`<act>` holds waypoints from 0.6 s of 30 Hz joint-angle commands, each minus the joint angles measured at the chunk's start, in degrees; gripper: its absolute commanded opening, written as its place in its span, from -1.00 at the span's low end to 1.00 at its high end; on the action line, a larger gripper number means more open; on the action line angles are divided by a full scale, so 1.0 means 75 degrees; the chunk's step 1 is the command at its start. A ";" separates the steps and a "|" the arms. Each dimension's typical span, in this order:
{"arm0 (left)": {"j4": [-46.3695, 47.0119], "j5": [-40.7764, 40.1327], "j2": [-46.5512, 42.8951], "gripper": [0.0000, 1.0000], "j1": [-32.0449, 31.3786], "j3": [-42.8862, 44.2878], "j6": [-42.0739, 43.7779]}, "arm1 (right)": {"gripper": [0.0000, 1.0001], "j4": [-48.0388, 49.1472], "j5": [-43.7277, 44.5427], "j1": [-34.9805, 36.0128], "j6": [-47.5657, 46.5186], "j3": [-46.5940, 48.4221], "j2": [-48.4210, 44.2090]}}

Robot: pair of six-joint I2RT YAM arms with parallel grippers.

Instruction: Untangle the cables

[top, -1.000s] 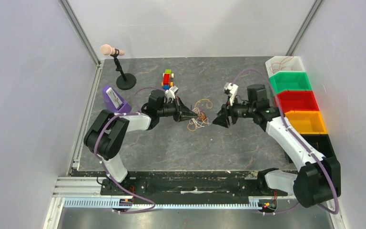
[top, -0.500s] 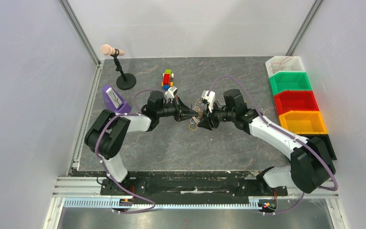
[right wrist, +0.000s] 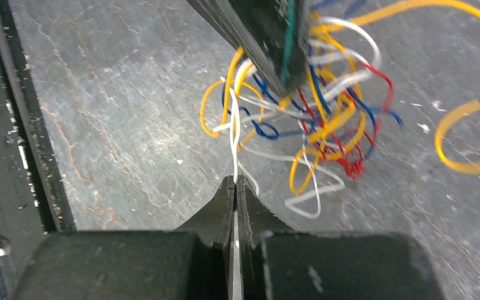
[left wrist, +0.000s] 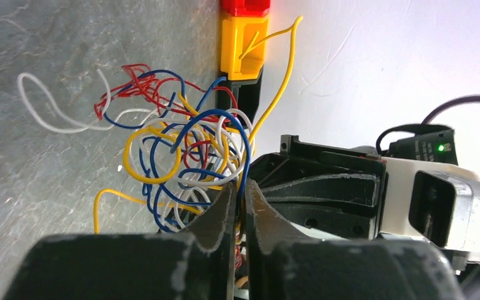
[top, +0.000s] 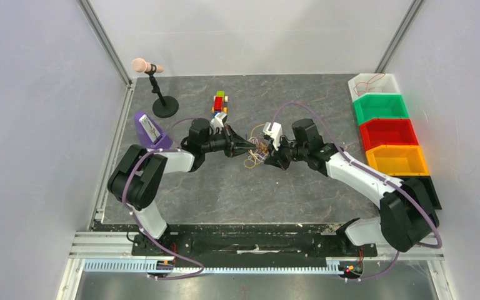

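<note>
Centrally over the desk (top: 225, 187), the cables (top: 257, 152) bunch between two facing tips: the left pincer (left wrist: 239, 187) is clamped on the tangle's left side, the right pincer (right wrist: 235, 181) is pressed together on one white strand at its right, and both arms stretch low and inward.

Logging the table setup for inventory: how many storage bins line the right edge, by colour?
White bin: 1
Green bin: 1
Red bin: 1
Orange bin: 1
Black bin: 1
Total: 5
</note>
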 commanded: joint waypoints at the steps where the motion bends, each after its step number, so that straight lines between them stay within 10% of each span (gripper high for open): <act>1: -0.0544 -0.0164 -0.0688 -0.63 0.0405 -0.0219 0.0553 | -1.00 -0.0245 0.1056 -0.0080 -0.0276 -0.0026 -0.0956; 8: -0.2557 -0.0884 -0.1202 -0.42 0.0866 -0.0654 0.1886 | -1.00 -0.0232 0.2511 -0.0419 -0.0300 0.0849 -0.2111; 18: -0.3713 -0.1283 -0.1476 -0.95 0.0976 -0.0713 0.3231 | -1.00 0.0407 0.2499 -0.0709 0.0044 0.2907 -0.2375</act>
